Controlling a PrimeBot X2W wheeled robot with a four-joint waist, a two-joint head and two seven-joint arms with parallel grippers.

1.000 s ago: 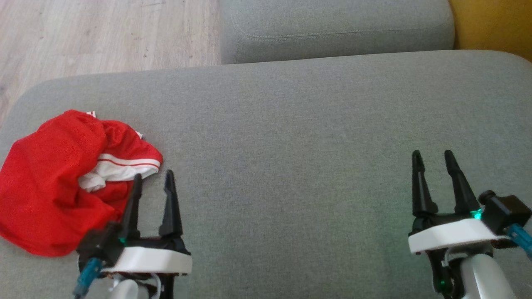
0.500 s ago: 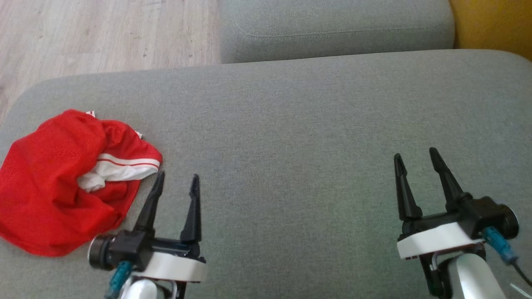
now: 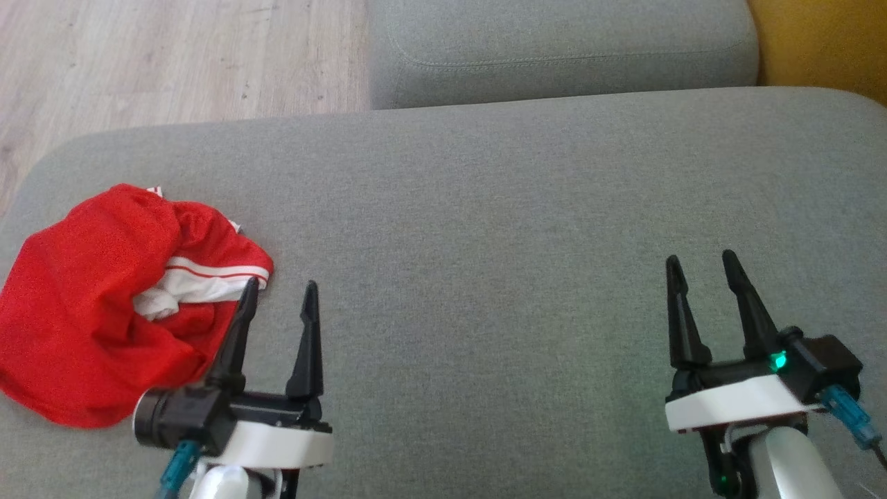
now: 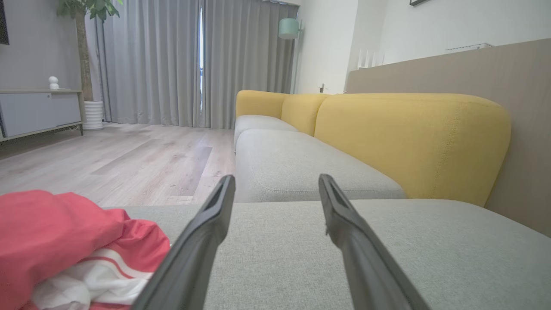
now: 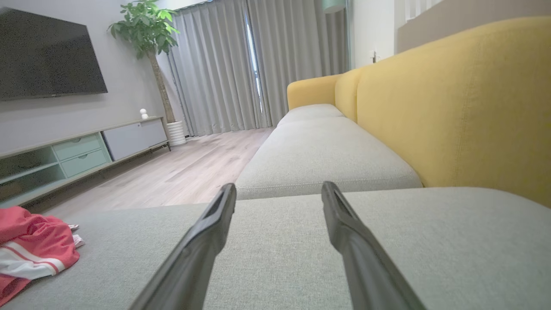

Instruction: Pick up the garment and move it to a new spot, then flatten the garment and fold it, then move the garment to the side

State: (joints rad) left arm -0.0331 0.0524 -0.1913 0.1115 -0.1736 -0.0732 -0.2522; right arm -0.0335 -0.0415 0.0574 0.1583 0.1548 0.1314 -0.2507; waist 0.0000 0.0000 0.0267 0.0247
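A crumpled red garment with white striped trim lies bunched at the left end of the grey sofa seat. It also appears low left as the red garment in the left wrist view and as the garment far left in the right wrist view. My left gripper stands open just right of the garment's near edge, holding nothing. My right gripper is open over bare cushion at the lower right, far from the cloth.
A second grey seat cushion lies beyond, with a seam gap between. Wooden floor drops off past the left and far-left edge. The yellow backrest bounds the right side. A TV cabinet stands across the room.
The left gripper swung right away from the garment, then came back a little toward it. The right gripper shifted left, then slightly back right. The garment has not moved.
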